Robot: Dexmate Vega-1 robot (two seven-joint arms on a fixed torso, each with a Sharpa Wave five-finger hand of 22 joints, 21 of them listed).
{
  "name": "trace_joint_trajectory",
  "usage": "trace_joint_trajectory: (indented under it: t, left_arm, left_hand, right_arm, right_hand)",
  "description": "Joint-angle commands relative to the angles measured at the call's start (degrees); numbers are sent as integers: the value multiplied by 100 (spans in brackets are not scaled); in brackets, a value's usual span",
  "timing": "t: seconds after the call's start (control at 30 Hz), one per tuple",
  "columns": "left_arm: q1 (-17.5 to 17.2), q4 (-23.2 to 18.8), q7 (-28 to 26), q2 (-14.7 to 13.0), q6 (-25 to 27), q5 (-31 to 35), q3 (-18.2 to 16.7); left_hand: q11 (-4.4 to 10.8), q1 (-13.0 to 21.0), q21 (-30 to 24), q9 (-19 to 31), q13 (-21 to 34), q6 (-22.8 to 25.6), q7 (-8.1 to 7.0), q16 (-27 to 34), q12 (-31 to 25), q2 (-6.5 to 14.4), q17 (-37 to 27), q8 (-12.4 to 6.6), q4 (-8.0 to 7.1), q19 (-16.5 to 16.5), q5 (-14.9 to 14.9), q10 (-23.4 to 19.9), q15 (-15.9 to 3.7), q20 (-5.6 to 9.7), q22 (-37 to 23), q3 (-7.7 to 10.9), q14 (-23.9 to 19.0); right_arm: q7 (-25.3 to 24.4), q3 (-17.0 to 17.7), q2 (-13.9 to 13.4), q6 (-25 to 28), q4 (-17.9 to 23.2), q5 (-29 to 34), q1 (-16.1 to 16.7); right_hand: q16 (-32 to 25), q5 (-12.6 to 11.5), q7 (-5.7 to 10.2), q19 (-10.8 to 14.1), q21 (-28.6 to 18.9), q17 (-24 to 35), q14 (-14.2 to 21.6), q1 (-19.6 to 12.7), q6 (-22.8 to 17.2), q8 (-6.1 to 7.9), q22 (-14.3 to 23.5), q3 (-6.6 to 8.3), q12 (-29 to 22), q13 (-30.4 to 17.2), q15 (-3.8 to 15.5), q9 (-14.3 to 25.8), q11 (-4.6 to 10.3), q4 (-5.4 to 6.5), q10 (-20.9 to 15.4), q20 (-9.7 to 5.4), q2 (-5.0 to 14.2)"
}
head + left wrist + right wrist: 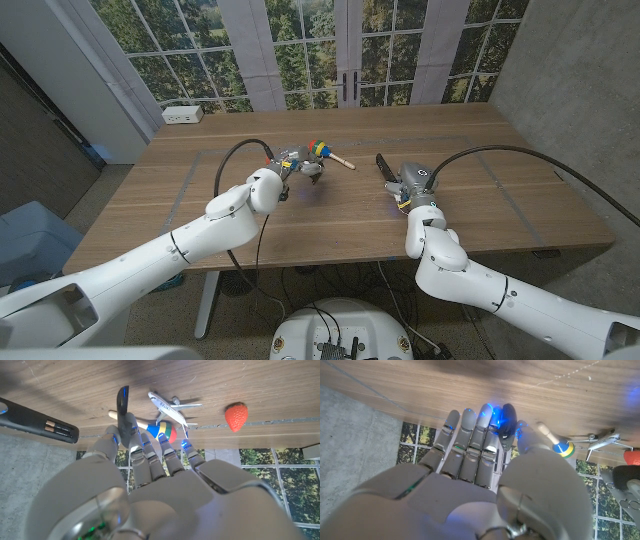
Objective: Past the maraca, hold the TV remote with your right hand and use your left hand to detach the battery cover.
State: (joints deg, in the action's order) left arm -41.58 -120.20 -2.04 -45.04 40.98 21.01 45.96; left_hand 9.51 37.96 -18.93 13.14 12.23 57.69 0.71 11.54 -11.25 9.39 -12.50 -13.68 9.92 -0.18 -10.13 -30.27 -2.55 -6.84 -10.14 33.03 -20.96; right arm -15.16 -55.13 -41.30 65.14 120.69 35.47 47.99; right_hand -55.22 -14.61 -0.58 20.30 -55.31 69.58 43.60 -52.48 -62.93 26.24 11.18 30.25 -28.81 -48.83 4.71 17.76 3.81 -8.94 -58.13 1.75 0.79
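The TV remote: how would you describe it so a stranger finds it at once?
On the wooden table, look at the robot's right hand. The TV remote is the long black bar it grips; unlike the colourful maraca nearby, its open back shows batteries.

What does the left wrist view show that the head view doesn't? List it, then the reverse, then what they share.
Left wrist view: the battery cover pinched in the left hand, two batteries in the open bay of the TV remote, a toy plane and a strawberry.
Head view: the right hand holding the remote, and a white outlet box at the far left.
Shared: the maraca, the remote and the left hand.
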Motion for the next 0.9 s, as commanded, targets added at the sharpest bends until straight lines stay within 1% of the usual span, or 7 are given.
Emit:
trace_joint_trajectory:
  t: [0.03,0.13,0.3,0.37,0.53,0.8,0.9]
  left_arm:
    - [152,107,350,31,45,248,183]
    - [193,141,433,42,76,329,243]
    - [299,193,599,60,164,552,398]
    - [324,220,702,66,142,521,396]
    - [417,281,881,81,190,695,520]
    - [607,343,1267,117,347,1068,775]
    - [683,346,1456,142,472,1224,876]
  left_hand:
    - [13,75,13,7,2,262,-203,21,-39,17,10,24,4,47,-14,-2,-553,-1,7,-24,-20]
    - [11,79,19,5,-2,262,-204,21,-42,18,14,29,5,49,-14,-6,-555,-3,7,-26,-17]
    - [13,88,34,-1,-11,259,-212,23,-46,17,26,44,6,52,-15,-7,-551,-13,7,-32,-15]
    - [14,92,35,-4,-16,244,-207,25,-46,17,31,57,5,72,-14,-2,-552,-4,7,-36,-14]
    - [-31,88,52,-11,-28,218,-202,32,-44,30,38,84,-12,92,-9,18,-554,9,7,-53,-9]
    - [-37,89,91,-19,-41,199,-185,25,-38,39,49,112,-22,74,-6,52,-519,-26,7,-70,33]
    - [-24,89,106,-22,-46,158,-219,23,-38,36,55,136,-22,74,-5,62,-512,-28,7,-78,49]
  right_arm:
    - [585,-417,-55,443,-7,-37,-464]
    - [712,-581,-58,596,-36,-37,-625]
    - [759,-757,-51,722,-100,-91,-790]
    - [848,-868,-51,818,-122,-124,-909]
    - [989,-1163,-33,1095,-179,-210,-1197]
    - [954,-1515,-26,1405,-216,-475,-1536]
    - [880,-1609,-36,1485,-201,-597,-1618]
  right_hand:
    - [30,-13,144,-21,-30,-5,-23,-119,-105,2,4,358,7,-1,760,-8,126,-45,22,7,180]
    - [65,-8,164,-32,-32,-38,-42,-105,-98,-6,1,363,27,24,757,-18,138,-36,41,3,193]
    - [153,13,252,-73,-33,-114,-71,-73,-91,-24,-7,372,66,81,763,-49,181,-38,68,7,195]
    - [176,22,270,-85,-34,-122,-75,-56,-84,-33,-10,375,78,83,759,-61,202,-36,99,9,189]
    - [229,35,317,-115,-30,-154,-95,-38,-44,-56,-14,385,88,96,759,-78,208,-38,111,11,183]
    - [322,69,343,-143,-36,-202,-122,23,2,-87,-23,391,123,135,752,-113,236,-21,152,25,194]
    - [369,86,377,-151,-39,-241,-136,71,18,-97,-26,378,139,142,746,-126,245,2,184,27,202]
